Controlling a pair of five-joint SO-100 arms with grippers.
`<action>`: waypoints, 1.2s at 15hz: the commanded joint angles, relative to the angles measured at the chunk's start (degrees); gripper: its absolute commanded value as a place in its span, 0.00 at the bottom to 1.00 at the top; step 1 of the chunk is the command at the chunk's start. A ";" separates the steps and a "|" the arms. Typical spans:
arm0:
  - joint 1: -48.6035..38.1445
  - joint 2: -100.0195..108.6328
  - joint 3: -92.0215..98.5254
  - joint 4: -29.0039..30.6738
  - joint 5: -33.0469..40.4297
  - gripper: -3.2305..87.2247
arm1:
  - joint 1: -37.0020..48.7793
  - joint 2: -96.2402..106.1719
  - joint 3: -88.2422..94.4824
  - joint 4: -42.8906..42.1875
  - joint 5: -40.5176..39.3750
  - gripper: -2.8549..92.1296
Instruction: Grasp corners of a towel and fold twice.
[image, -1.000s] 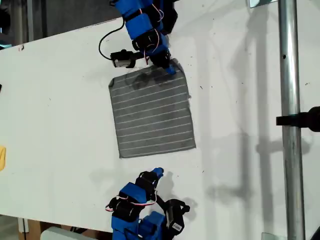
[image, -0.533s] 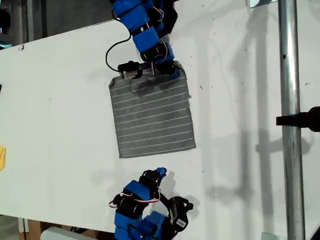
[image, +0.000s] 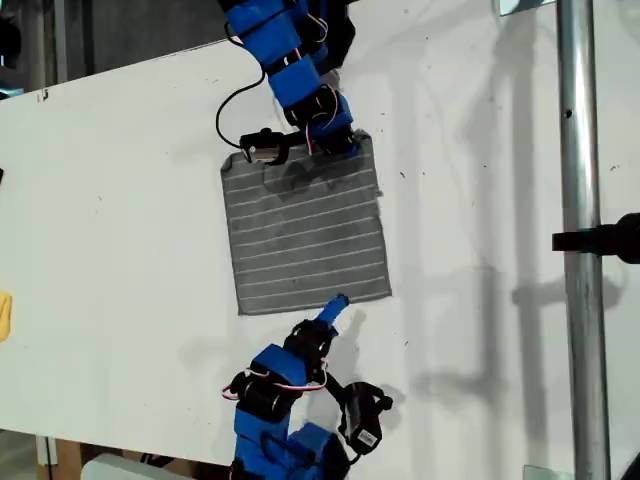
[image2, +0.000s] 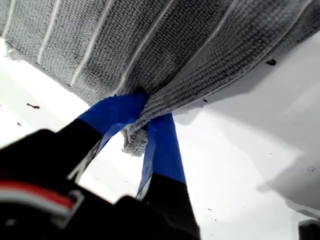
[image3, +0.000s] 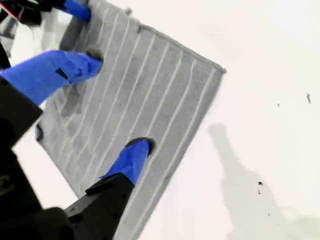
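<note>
Between the closed fingers of my first gripper (image2: 142, 132) only a thin towel (image: 305, 230) corner (image2: 134, 141) is pinched, so it could slip, while my second gripper (image3: 102, 107) is spread open over the opposite edge, nothing held.

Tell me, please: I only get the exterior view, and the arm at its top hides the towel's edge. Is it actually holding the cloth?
Observer: Yes. The first wrist view shows my first gripper shut on the towel, with a bunched bit of hem pinched between its jaws.
Operator: And the arm at the exterior view's bottom?
Observer: That is my second gripper. Its own wrist view shows the jaws wide open over the towel, gripping nothing.
Operator: Is the cloth lifted where it is pinched?
Observer: Slightly, it seems. The first wrist view shows the pinched edge raised off the white table, with a shadow beneath it.
</note>
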 joint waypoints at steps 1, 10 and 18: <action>-1.05 -5.01 -7.21 -2.11 4.75 0.40 | -1.23 0.53 -0.53 -0.26 -1.05 0.03; 0.62 -36.39 -15.56 -9.67 -0.79 0.38 | -1.23 0.97 -0.53 -0.53 -1.05 0.03; 2.02 -39.73 -16.44 -8.96 -7.38 0.01 | -1.49 1.23 -0.53 -2.99 -1.05 0.03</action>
